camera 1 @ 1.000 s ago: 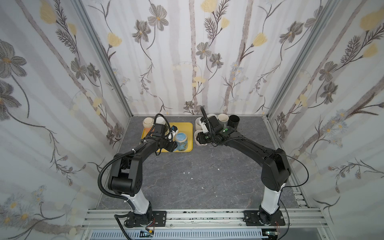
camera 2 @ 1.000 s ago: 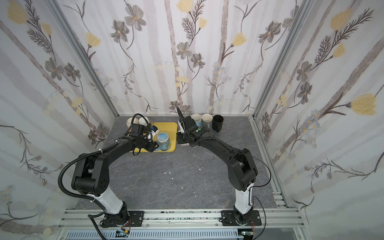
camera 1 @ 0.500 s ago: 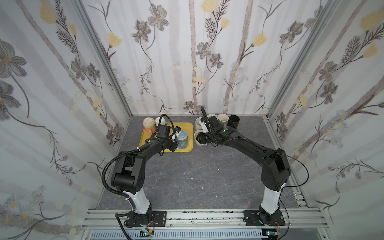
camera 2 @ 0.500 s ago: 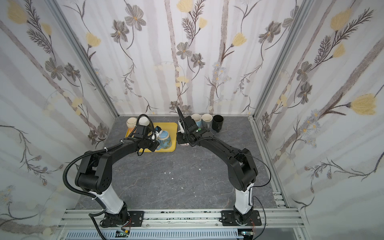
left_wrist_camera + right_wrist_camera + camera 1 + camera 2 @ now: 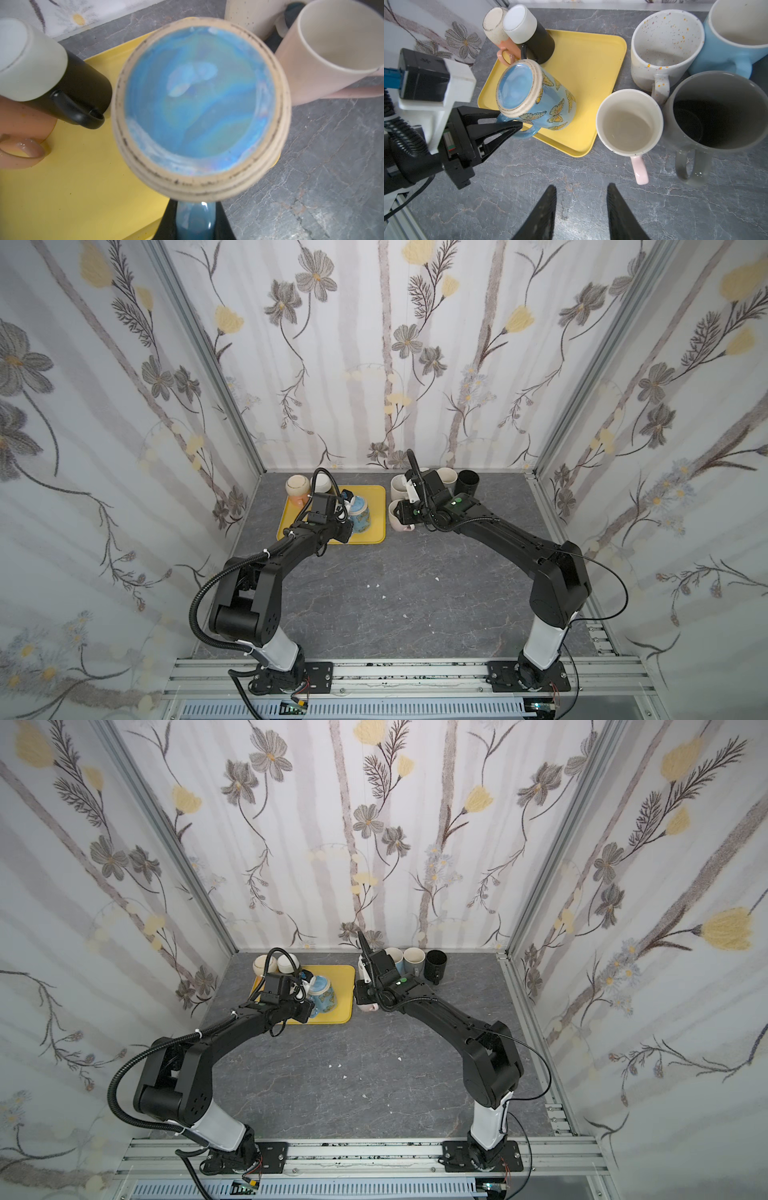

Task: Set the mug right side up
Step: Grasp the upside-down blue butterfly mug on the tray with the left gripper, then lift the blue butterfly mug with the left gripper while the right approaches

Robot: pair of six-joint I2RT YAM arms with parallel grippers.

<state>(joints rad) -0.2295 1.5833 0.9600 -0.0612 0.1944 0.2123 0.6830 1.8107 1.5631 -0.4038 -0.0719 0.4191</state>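
Upside down on the yellow tray [image 5: 583,83]: the blue butterfly mug [image 5: 537,97], base up and tilted, blue glazed underside toward the left wrist camera. Left claw [image 5: 508,122] pressed together on the mug's handle, fingers [image 5: 500,127] pinching the blue loop at the mug's 7 o'clock in the right wrist view. In both top views, mug [image 5: 359,516] [image 5: 322,996] toward the right end of the tray [image 5: 374,531] [image 5: 343,1011], tray toward 11 o'clock on the grey surface [image 5: 374,593].

Also inverted at the tray's far corner: a peach mug [image 5: 499,31] and a black mug with a white base [image 5: 529,31], touching each other, at about 12 o'clock from the butterfly mug in the right wrist view.

Right claw [image 5: 581,207] spread, holding nothing, hanging above bare surface. Off the tray toward 3 o'clock, a cluster of upright mugs: white mug with pink handle [image 5: 629,124], speckled mug [image 5: 664,47], light blue mug [image 5: 733,41], grey mug [image 5: 716,114]. Seen only in the top views, a black cup [image 5: 467,485] near the back wall.
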